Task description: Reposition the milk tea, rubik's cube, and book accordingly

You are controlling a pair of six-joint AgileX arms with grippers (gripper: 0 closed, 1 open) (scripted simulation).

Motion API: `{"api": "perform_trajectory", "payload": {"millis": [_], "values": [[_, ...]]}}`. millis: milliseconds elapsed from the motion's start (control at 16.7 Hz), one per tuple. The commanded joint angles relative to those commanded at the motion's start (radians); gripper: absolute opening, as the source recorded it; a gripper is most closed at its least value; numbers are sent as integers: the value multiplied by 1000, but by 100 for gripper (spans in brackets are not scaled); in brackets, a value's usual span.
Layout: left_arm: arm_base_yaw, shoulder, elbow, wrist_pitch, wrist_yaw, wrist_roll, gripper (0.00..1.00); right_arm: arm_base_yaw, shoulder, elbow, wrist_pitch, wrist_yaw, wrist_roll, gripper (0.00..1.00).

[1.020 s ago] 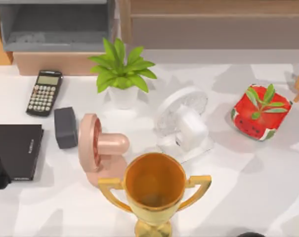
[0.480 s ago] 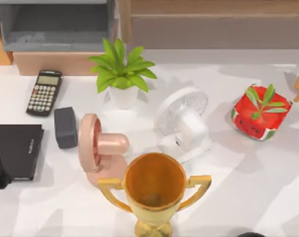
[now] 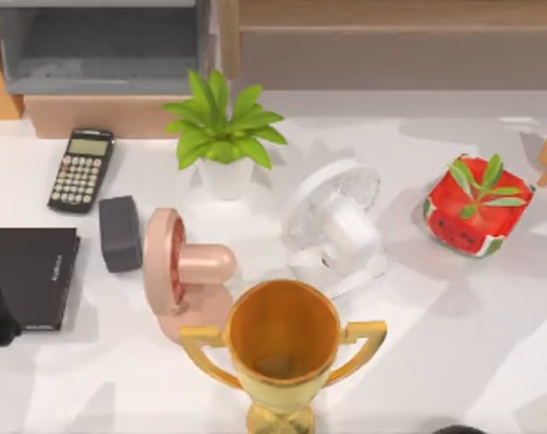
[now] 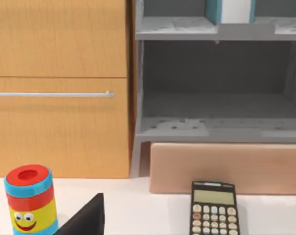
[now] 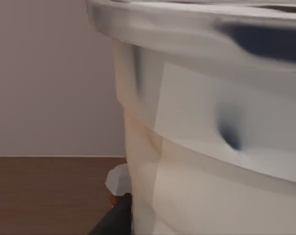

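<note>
Found no legible wording anywhere. Noted small white lettering on the flat black slab (image 3: 31, 276) at the table's left edge, too tiny to read. Saw printed keys on the calculator (image 3: 80, 169) (image 4: 213, 208), with no digit or symbol decipherable and a blank display. Spotted a cartoon smiling face, not text, on the striped red, blue and yellow cylinder (image 4: 30, 200) in the left wrist view.
</note>
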Motion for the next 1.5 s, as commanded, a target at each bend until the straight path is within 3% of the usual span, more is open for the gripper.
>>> {"api": "perform_trajectory", "payload": {"millis": [360, 420, 1020, 1500], "values": [[0, 0, 0, 0, 0, 0, 100, 0, 0, 0, 0, 0, 0, 2], [0, 0, 0, 0, 0, 0, 100, 0, 0, 0, 0, 0, 0, 0], [0, 0, 0, 0, 0, 0, 100, 3, -15, -16, 6, -7, 10, 0], [0, 0, 0, 0, 0, 0, 100, 8, -177, -265, 72, -61, 49, 0]]}}
